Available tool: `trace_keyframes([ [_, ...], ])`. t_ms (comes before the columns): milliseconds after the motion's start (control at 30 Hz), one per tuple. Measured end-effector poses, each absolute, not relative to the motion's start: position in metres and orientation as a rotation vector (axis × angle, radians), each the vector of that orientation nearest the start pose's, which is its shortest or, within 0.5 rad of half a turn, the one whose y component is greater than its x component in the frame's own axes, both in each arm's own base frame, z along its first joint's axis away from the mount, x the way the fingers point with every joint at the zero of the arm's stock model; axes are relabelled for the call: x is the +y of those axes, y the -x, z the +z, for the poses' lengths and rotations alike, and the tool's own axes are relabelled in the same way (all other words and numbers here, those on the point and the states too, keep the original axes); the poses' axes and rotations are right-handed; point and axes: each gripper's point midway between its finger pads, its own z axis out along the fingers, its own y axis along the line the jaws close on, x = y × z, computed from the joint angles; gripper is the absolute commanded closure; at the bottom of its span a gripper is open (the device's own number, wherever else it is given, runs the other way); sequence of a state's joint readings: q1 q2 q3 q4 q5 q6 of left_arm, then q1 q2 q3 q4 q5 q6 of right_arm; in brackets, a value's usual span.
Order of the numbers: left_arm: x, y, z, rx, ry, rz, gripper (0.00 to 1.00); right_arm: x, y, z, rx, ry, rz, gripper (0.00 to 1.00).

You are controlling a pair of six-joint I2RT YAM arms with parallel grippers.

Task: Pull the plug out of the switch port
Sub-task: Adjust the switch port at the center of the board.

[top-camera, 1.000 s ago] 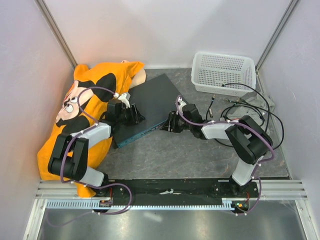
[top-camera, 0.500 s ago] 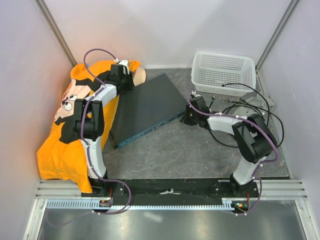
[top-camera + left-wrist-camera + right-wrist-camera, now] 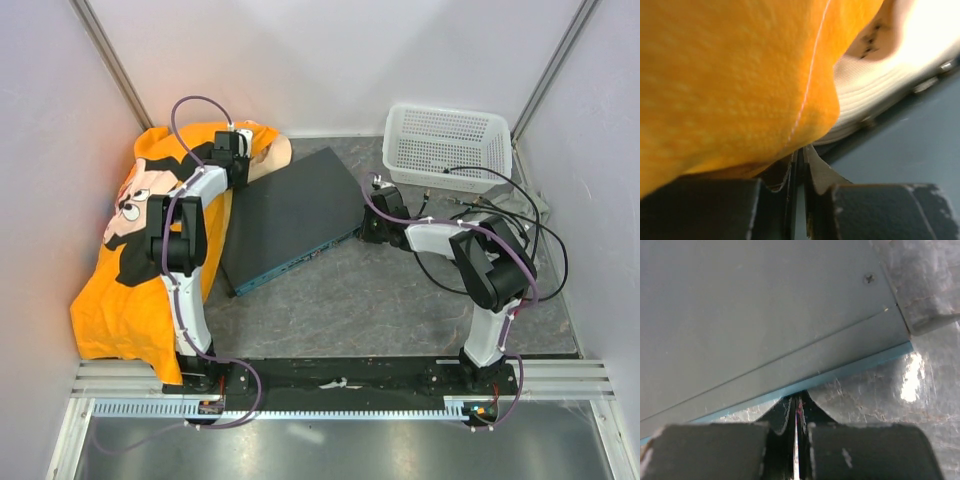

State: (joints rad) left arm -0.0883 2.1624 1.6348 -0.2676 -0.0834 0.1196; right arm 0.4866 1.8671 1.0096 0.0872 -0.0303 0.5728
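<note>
The switch point(image 3: 290, 215) lies flat mid-table, dark top up, its teal front face point(image 3: 300, 262) turned toward the arms. Loose cable ends with small plugs show near the basket. My left gripper point(image 3: 238, 172) is at the switch's far-left corner, against the orange cloth point(image 3: 130, 260). In the left wrist view its fingers point(image 3: 820, 172) stand almost together, a thin slit between them, tips point(image 3: 800, 152) under the cloth's fold point(image 3: 730, 75); nothing shows between them. My right gripper point(image 3: 365, 232) is shut at the switch's right corner, tips point(image 3: 796, 402) touching the teal lower edge of the switch point(image 3: 765, 315).
A white mesh basket point(image 3: 447, 145) stands at the back right. Loose black cables point(image 3: 500, 215) loop beside and in front of it, behind my right arm. A pale beige piece point(image 3: 280, 150) pokes from under the cloth at the switch's far corner. Walls close both sides.
My left arm swung from the switch's front-left edge to its far-left corner and closed. My right gripper slid from the front edge to the right corner and shut. The cloth shifted slightly.
</note>
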Motion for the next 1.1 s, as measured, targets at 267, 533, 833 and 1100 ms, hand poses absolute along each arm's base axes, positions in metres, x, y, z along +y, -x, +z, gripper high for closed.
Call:
trace_keyframes([
  [267,-0.01,-0.549,0.046,2.433,-0.339,0.207,0.92,0.245,-0.413,0.022,2.427,-0.034,0.574,1.0],
  [533,-0.02,-0.546,0.05,2.448,-0.529,0.099,0.92,0.24,-0.435,0.021,2.462,0.04,0.584,0.96],
  [833,-0.097,-0.488,0.058,2.448,-0.916,-0.153,0.9,0.244,-0.52,0.025,2.401,0.031,0.707,0.88],
  [1100,-0.144,-0.454,0.06,2.447,-1.022,-0.345,0.87,0.252,-0.541,0.027,2.348,0.034,0.739,0.84],
])
